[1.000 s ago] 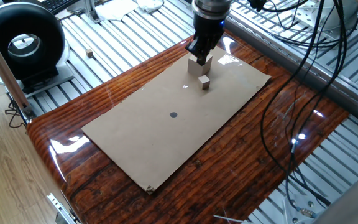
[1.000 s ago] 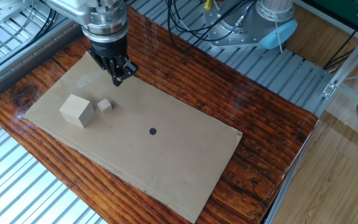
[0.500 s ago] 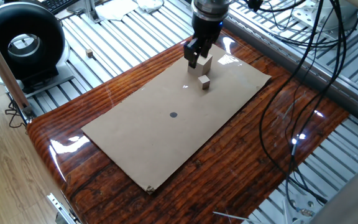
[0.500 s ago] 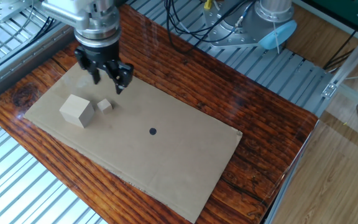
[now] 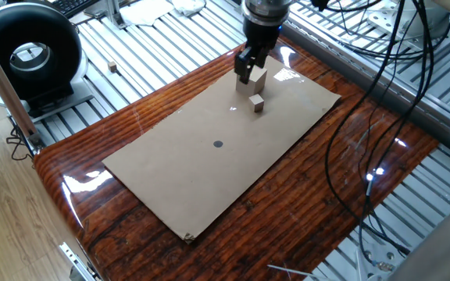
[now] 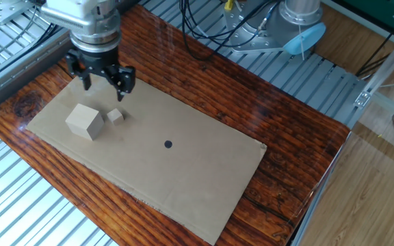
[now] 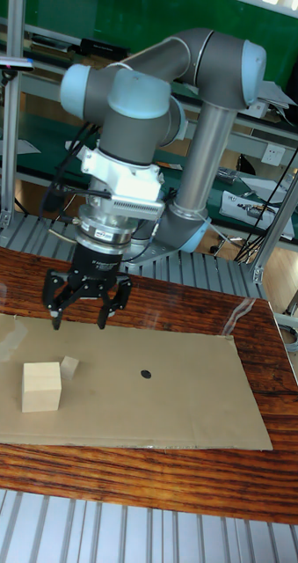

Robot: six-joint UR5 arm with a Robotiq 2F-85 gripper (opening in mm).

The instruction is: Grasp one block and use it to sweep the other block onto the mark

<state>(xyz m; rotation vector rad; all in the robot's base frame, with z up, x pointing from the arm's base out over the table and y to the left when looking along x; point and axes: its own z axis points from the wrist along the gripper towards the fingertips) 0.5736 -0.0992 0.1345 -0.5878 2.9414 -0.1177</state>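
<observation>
Brown cardboard sheet [image 6: 204, 178] on glossy wood table [image 6: 299, 171]: big pale tan cube [image 6: 84, 121] w/ small cube [image 6: 116, 116] just beside, dark dot [image 6: 168, 144] apart. Gripper [image 6: 101, 76] above, spread wide, empty.

**Glossy table under a cardboard sheet**

We see a glossy, dark reddish-brown striped wooden table [image 6: 299, 150] resting on ribbed metal slats [image 5: 131, 47]. A flat rectangular sheet of plain brown cardboard [image 6: 204, 178] lies directly on the tabletop, covering less than half of it. The table's wood shows as a border on every side of the sheet.
</observation>
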